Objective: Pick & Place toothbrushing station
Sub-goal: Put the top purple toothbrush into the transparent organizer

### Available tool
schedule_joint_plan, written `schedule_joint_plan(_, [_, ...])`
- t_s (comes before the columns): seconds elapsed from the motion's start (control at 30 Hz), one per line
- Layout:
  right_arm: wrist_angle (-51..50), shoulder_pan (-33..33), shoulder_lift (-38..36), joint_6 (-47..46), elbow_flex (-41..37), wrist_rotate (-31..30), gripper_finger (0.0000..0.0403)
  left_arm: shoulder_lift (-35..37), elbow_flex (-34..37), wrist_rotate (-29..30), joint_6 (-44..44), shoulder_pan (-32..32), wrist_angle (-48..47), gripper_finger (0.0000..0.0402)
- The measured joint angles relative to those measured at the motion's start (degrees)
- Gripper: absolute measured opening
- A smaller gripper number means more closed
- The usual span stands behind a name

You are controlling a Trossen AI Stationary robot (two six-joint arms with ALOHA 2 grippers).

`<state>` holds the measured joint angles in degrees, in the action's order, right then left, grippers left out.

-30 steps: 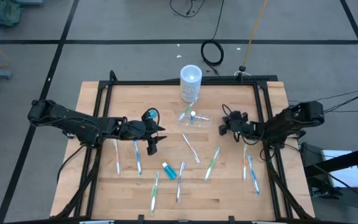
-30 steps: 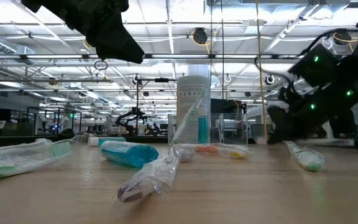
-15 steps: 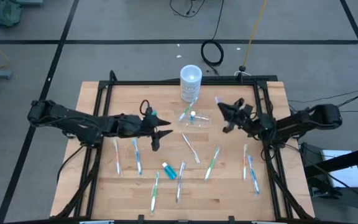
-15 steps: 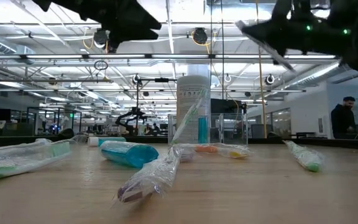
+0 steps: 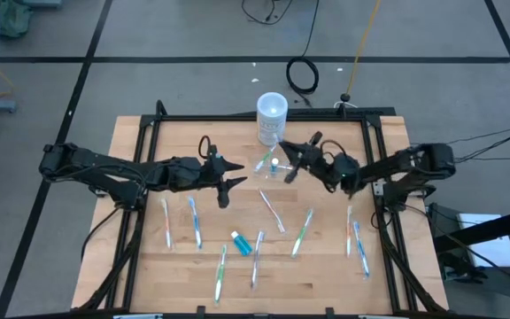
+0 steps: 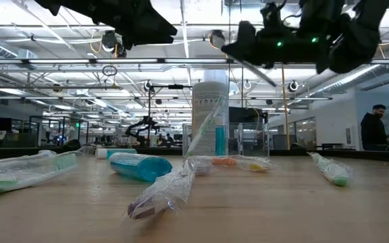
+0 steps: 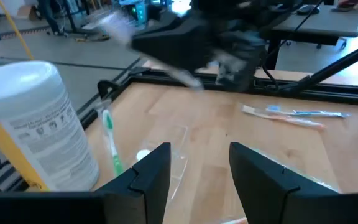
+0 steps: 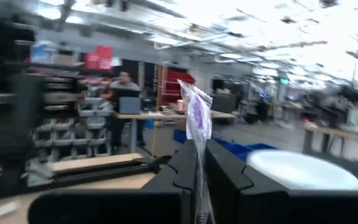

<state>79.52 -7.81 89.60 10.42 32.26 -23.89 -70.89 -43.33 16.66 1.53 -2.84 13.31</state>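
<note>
The clear container stands on the table in front of the white cylinder. It holds a green toothbrush and a blue white-capped tube. My right gripper hovers just right of the container, well above the table, shut on a wrapped toothbrush. My left gripper hovers left of the container, open and empty. Its fingers frame the container from a distance. Both grippers show at the top of the low view, the left and the right. My right gripper pinches the toothbrush in its clear wrapper between its two fingers. The brush's purple-tinted end sticks out past the fingertips. The brush is lifted clear of the table. How much of it lies behind the fingers is hidden.
Several wrapped toothbrushes lie loose on the wooden table, such as those on the left, middle and right. A blue tube lies near the middle. A black frame runs round the table.
My right gripper has risen from the table's right side with the wrapped toothbrush and swung toward the table's left, up to the container. My left gripper has moved a little toward the container.
</note>
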Motion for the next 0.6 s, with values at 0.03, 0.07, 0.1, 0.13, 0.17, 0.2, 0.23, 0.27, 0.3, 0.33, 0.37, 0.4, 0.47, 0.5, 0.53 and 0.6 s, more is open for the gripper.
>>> schedule_joint_plan(0.03, [0.59, -0.87, 1.17, -2.47, 0.14, 0.04, 0.0015, 0.00, 0.00, -0.04, -0.94, 0.08, 0.15, 0.0170])
schedule_joint_plan(0.07, [0.81, -1.70, 2.28, -5.16, 0.14, 0.06, 0.0015, 0.00, 0.00, -0.04, -1.87, 0.19, 0.23, 0.0170])
schedule_joint_plan(0.1, [0.80, -2.47, 3.41, -7.62, 0.14, 0.06, 0.0016, 0.00, 0.00, -0.02, -2.77, 0.43, 0.27, 0.0170])
schedule_joint_plan(0.13, [0.72, -3.18, 4.75, -9.35, 0.14, 0.10, 0.0017, 0.00, 0.00, 0.09, -3.79, 0.64, 0.47, 0.0170])
schedule_joint_plan(0.17, [0.74, -3.80, 6.03, -10.54, 0.14, 0.14, 0.0017, 0.00, 0.00, 0.21, -4.66, 0.82, 0.81, 0.0170])
schedule_joint_plan(0.2, [0.96, -4.38, 7.32, -11.53, 0.14, 0.12, 0.0017, 0.00, 0.00, 0.33, -5.45, 1.15, 1.24, 0.0170])
schedule_joint_plan(0.23, [1.47, -4.83, 8.55, -12.34, 0.14, 0.14, 0.0017, 0.00, 0.00, 0.38, -6.04, 1.48, 1.74, 0.0170])
schedule_joint_plan(0.27, [2.43, -5.18, 9.88, -12.84, 0.14, 0.12, 0.0017, 0.00, 0.00, 0.38, -6.36, 1.72, 2.15, 0.0170])
schedule_joint_plan(0.3, [3.91, -5.49, 11.14, -13.10, 0.14, 0.10, 0.0017, 0.00, 0.00, 0.39, -6.40, 1.99, 2.47, 0.0170])
schedule_joint_plan(0.33, [5.57, -5.80, 12.44, -13.17, 0.14, 0.12, 0.0017, 0.00, 0.00, 0.36, -6.28, 2.37, 2.82, 0.0170])
schedule_joint_plan(0.37, [7.65, -6.11, 13.66, -13.18, 0.14, 0.12, 0.0017, 0.00, 0.00, 0.35, -5.98, 2.71, 3.12, 0.0170])
schedule_joint_plan(0.4, [9.83, -6.39, 14.86, -13.25, 0.14, 0.14, 0.0017, 0.00, 0.00, 0.42, -5.88, 2.97, 3.33, 0.0170])
schedule_joint_plan(0.47, [9.97, -7.05, 15.89, -14.59, 0.72, -0.03, 0.0017, 0.00, 0.00, 0.53, -5.69, 3.53, 3.75, 0.0170])
schedule_joint_plan(0.5, [9.24, -7.50, 15.93, -15.49, 1.37, 0.03, 0.0017, 0.00, 0.00, 0.51, -5.63, 3.73, 3.88, 0.0170])
schedule_joint_plan(0.53, [9.45, -7.94, 15.89, -16.74, 1.94, 0.40, 0.0017, 0.00, 0.00, 0.49, -5.61, 3.86, 3.92, 0.0170])
schedule_joint_plan(0.6, [10.03, -8.42, 16.45, -18.56, 3.61, 2.35, 0.0017, 0.00, 0.00, 0.49, -5.56, 4.24, 3.94, 0.0170])
